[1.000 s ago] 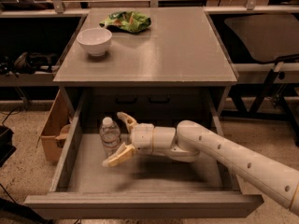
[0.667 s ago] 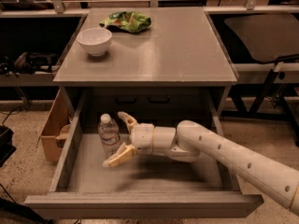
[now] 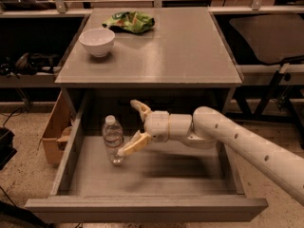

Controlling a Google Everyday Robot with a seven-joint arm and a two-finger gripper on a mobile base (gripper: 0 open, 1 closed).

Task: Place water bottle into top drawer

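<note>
While water bottle (image 3: 113,137) stands upright, tool (image 3: 126,127) beside

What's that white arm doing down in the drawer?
A robot arm is moving away from a water bottle in the pulled-out top drawer of a grey cabinet. The bottle stands upright on the drawer floor, towards the left. The gripper is just right of it inside the drawer, fingers spread open, not clamping the bottle. A white bowl and a green bag sit on top.
</note>
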